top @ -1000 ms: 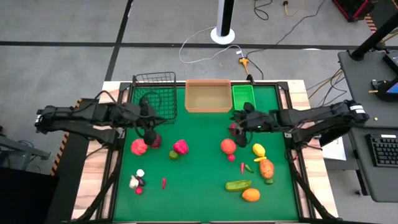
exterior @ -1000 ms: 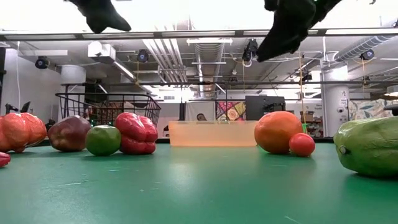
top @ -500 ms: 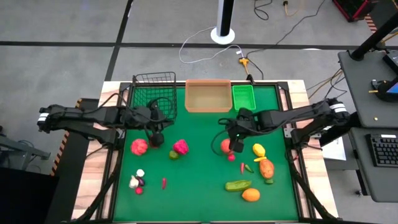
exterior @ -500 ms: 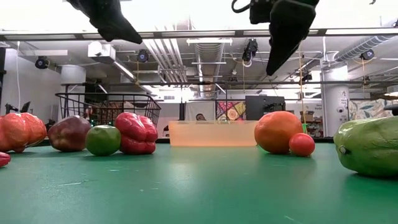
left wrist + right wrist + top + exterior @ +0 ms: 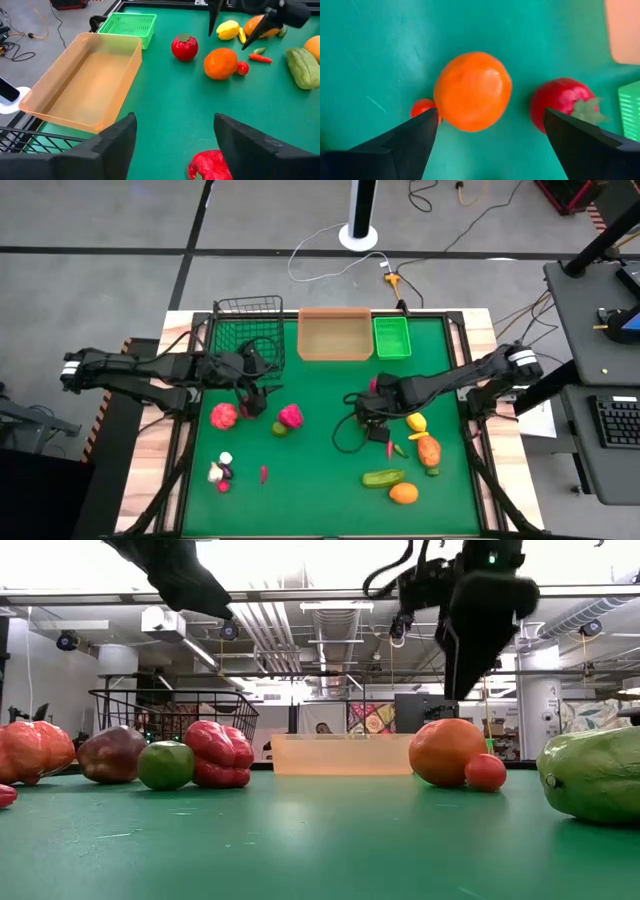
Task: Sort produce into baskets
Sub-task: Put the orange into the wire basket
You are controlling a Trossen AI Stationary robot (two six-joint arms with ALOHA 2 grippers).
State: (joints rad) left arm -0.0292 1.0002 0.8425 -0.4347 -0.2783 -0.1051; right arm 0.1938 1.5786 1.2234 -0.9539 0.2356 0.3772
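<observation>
My right gripper [image 5: 490,114] is open and points down over an orange round piece [image 5: 472,90]; its fingers stand on either side of the piece, above it, touching nothing. A small red piece [image 5: 421,107] and a red leafy one [image 5: 562,105] lie beside the orange piece on the mat. In the low view my right gripper [image 5: 460,690] hangs clear above the orange piece [image 5: 447,752]. My left gripper [image 5: 175,119] is open and empty above a red pepper [image 5: 210,165], near the black wire basket [image 5: 250,330]. The tan tray [image 5: 333,311] and green bin [image 5: 391,321] stand at the far edge.
A red lumpy piece [image 5: 224,416], a dark red apple [image 5: 112,753] and a green lime [image 5: 279,429] lie at the left. A yellow piece [image 5: 417,420], a carrot [image 5: 429,450], a cucumber [image 5: 383,478] and an orange [image 5: 403,493] lie at the right. Small pieces [image 5: 220,472] lie near the front left.
My right gripper has gone toward the table's near edge and down, over the orange round piece, and has tipped from slanting to pointing nearly straight down. My left gripper has sunk a little near the wire basket. No produce has moved.
</observation>
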